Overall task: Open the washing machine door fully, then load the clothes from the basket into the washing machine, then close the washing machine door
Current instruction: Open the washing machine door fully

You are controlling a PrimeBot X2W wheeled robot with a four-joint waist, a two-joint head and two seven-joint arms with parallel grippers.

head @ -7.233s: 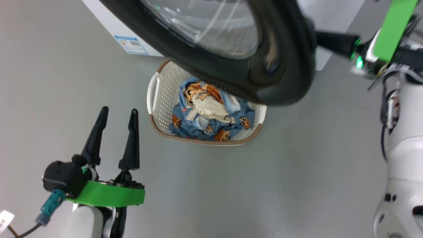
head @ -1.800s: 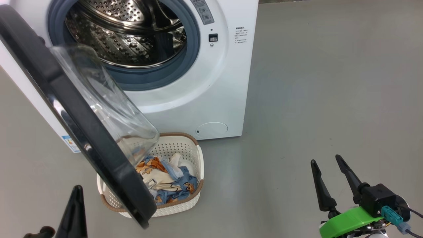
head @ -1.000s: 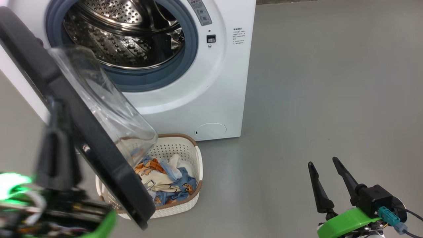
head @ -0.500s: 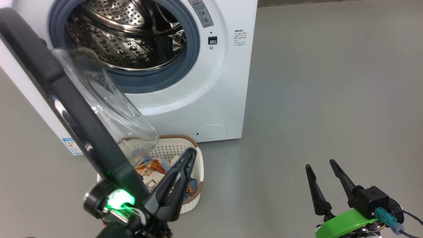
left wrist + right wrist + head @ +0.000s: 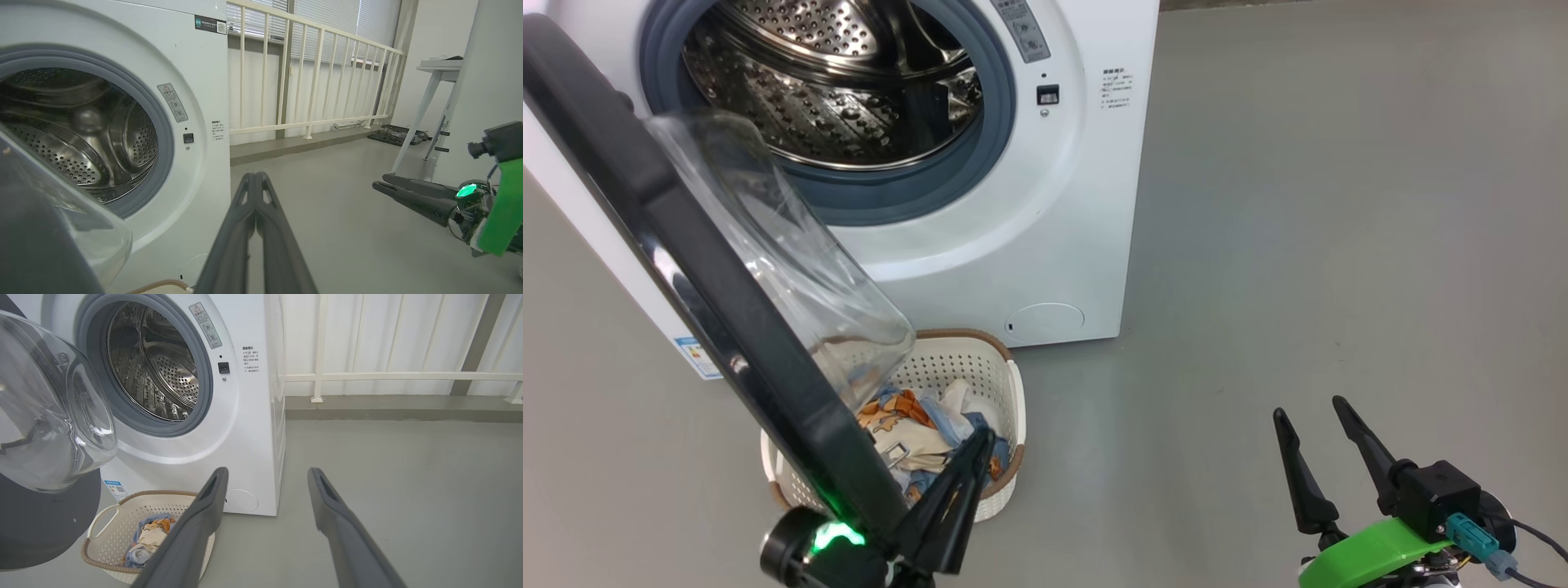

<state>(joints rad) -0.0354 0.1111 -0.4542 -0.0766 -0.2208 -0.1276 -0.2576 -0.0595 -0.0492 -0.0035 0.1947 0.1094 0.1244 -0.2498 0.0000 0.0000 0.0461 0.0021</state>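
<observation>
The white washing machine (image 5: pixel 1045 245) stands with its steel drum (image 5: pixel 833 90) exposed. Its black-ringed washing machine door (image 5: pixel 629 171) with the glass bowl hangs swung out to the left, over the basket (image 5: pixel 956 343). The blue and orange clothes (image 5: pixel 915 425) lie in the basket, partly hidden by the door. My left gripper (image 5: pixel 982 441) is shut on nothing, its tip over the basket's near right side just beside the door's lower edge. My right gripper (image 5: pixel 1308 411) stands open above bare floor, far right of the basket. The right wrist view shows the basket (image 5: pixel 102 516), the clothes (image 5: pixel 151 537) and the door's glass (image 5: pixel 49 416).
Grey floor (image 5: pixel 1339 204) spreads to the machine's right. A white railing (image 5: pixel 310 73) runs along the back wall, and a white table (image 5: pixel 441 65) stands at the far right. In the left wrist view my right gripper (image 5: pixel 379 181) points in from the right.
My left arm has swung from left of the door to in front of it and risen a little, its shut fingers now pointing at the basket. The door has swung further left, and my right gripper has opened and moved away from it; the basket has barely shifted.
</observation>
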